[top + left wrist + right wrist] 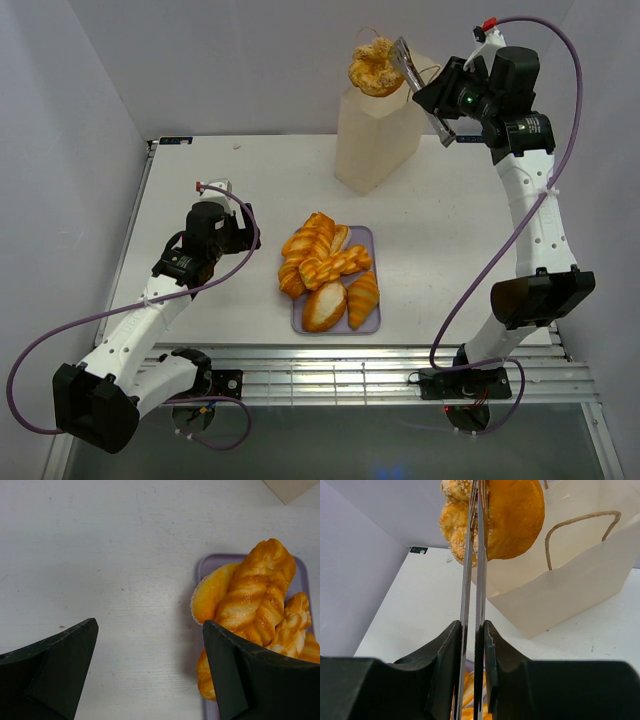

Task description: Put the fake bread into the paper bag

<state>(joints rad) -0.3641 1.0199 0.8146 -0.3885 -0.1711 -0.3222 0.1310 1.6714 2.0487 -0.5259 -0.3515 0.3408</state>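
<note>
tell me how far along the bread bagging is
Done: cannot tell, the paper bag hides its contents. In hand: the right gripper, shut on metal tongs, holds a crumbed bun above the bag. To do: several breads on the lilac tray; left gripper open beside them.

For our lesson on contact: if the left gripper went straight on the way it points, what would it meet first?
Probably the bare table, seen between the left gripper's open fingers. One finger lies close to the fake bread on the tray and might clip it; depth is unclear.
</note>
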